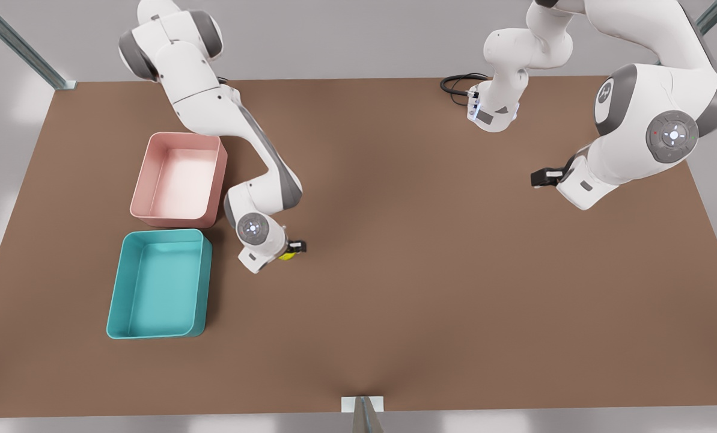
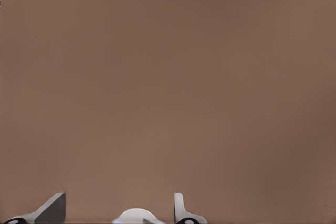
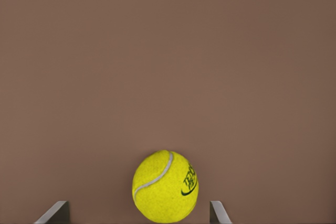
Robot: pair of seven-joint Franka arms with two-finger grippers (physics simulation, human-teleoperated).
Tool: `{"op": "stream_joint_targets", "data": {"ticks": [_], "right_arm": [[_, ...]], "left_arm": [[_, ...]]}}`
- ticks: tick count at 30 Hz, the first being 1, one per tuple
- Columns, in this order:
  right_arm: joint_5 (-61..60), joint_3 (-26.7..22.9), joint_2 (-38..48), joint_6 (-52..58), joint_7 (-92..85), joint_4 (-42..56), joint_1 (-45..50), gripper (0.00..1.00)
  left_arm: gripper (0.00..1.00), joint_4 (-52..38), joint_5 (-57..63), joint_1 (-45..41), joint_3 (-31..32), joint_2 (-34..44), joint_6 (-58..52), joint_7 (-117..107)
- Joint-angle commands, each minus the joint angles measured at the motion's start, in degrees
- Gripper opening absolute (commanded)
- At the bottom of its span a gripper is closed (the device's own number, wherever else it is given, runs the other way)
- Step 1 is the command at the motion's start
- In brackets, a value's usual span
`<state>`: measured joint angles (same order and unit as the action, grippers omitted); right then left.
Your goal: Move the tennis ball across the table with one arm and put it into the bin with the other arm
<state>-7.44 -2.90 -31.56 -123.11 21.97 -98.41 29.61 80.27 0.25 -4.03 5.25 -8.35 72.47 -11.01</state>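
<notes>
Right then, the tennis ball [image 3: 166, 185] sat low between the right gripper's [image 1: 291, 249] spread fingers, with visible gaps either side, so nothing was pinching it yet. From the front view the ball [image 1: 286, 255] peeked out yellow under that wrist, resting on the table [image 1: 430, 288] just beside the bin [image 1: 118, 300], which lay toward the front view's left, with the pink tray [image 1: 148, 180] behind it. A round ball offered no long axis to line up on; the gripper, by my reading, needed only to close. Well apart, the left gripper [image 1: 544, 177] waited over bare tabletop near the front view's right, its fingers [image 2: 179, 209] parted and holding nothing.
</notes>
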Motion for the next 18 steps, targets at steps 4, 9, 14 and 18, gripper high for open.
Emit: {"op": "stream_joint_targets", "data": {"ticks": [4, 9, 14, 18], "right_arm": [[-0.3, 0.0, -1.1, -5.3, 12.5, -0.9, -0.3, 1.00], [-0.2, 0.0, -0.6, -5.3, 11.6, -4.1, -0.6, 1.00], [-0.2, 0.0, -1.1, -8.0, 11.2, -6.1, -0.4, 1.00], [-0.1, 0.0, -3.2, -10.0, 11.2, -6.0, -0.3, 1.00]], "left_arm": [[1.00, 0.0, 0.0, 0.1, 0.0, 0.0, -0.1, -9.0], [1.00, 0.1, 0.0, 0.2, 0.0, -0.1, 0.0, -8.9], [1.00, 0.4, 0.0, 0.2, 0.0, -0.1, 0.1, -9.0], [1.00, 0.5, 0.0, 0.2, 0.0, -0.1, 0.1, -8.9]]}}
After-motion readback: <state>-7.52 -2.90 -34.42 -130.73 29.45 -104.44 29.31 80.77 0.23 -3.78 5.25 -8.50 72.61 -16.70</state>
